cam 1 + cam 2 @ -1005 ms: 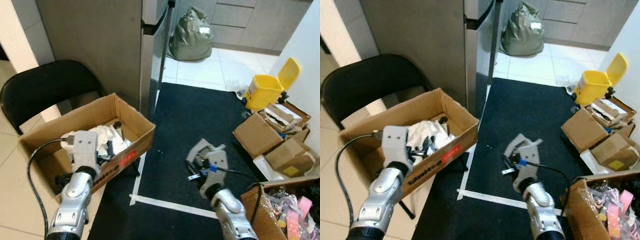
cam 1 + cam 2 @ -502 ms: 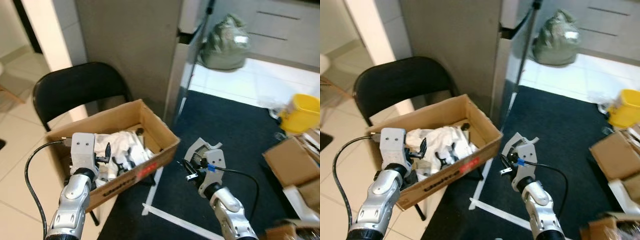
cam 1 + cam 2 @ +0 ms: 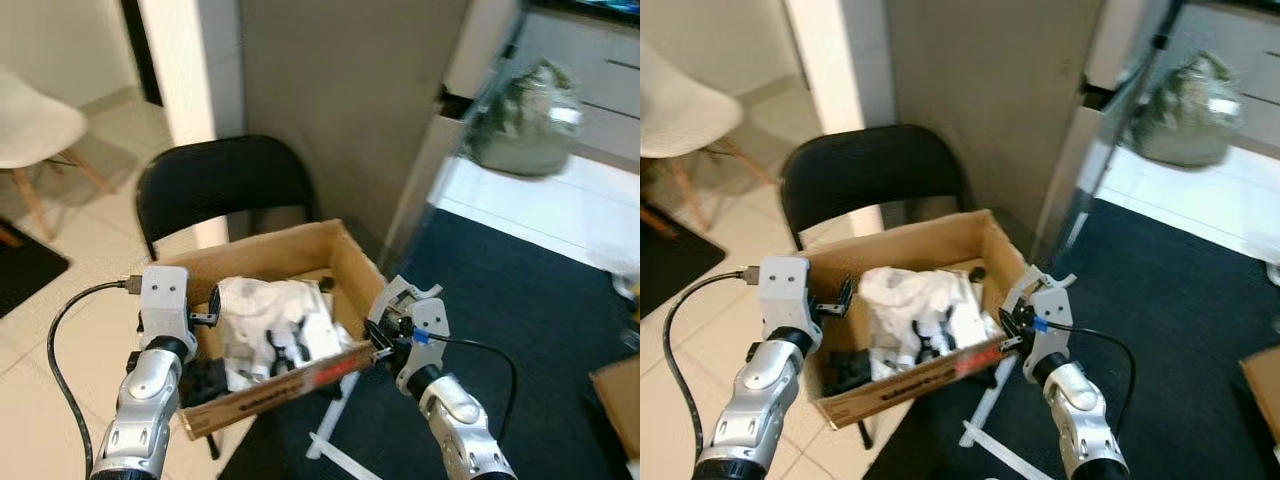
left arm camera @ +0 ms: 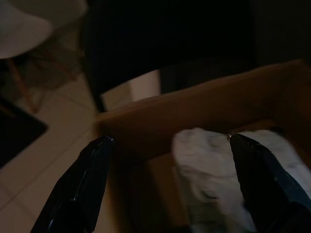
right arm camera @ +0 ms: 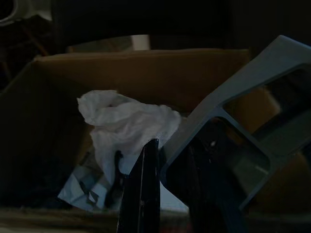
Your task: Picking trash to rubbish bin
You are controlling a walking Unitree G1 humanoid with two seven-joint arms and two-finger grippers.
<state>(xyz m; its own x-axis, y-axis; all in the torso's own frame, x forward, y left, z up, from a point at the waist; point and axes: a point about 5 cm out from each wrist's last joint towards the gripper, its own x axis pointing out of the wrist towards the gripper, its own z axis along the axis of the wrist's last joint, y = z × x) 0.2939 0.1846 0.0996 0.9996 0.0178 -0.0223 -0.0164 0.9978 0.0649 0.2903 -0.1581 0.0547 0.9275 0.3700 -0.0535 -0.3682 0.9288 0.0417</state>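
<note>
At the box's (image 3: 915,330) right edge, one grey scrap (image 5: 233,131) is held clenched in the right pincer (image 3: 1012,318), seemingly poised for dropping among the white litter (image 3: 920,305). At the left edge the left pincer (image 4: 170,179) is spread, released. One chair (image 3: 875,175) carries the box.

Cardboard box (image 3: 262,400) on chair — open; white trash (image 3: 272,318) inside

Black folding chair (image 3: 225,185) on beige tiles, dark rug (image 3: 540,330), white chair (image 3: 35,125)
</note>
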